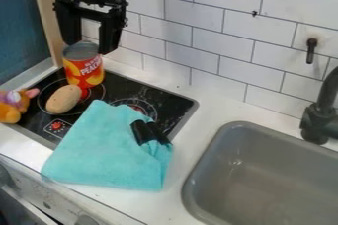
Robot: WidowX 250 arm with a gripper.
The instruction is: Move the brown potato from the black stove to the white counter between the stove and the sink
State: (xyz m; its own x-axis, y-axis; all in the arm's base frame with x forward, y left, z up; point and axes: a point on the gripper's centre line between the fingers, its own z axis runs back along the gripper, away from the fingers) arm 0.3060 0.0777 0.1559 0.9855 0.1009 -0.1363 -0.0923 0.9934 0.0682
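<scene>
My black gripper point(88, 46) hangs at the upper left with its two fingers spread apart, over the top of a red and yellow can point(83, 70). The can stands upright at the back of the black stovetop point(170, 108). Whether the fingers touch it, I cannot tell. In front of the can lies a tan, potato-like oval point(63, 99). An orange and purple plush toy point(13, 105) is at the left edge. A folded turquoise towel point(105, 150) covers the stove's front right part and some counter, with black pieces point(149, 132) on its right side.
On the right is a grey sink point(228, 131) with a dark faucet point(321, 115) behind it. White tiled wall point(221, 44) runs along the back, with a small black hook point(312, 51). A wooden post point(45, 17) and a blue panel point(23, 31) stand at the left.
</scene>
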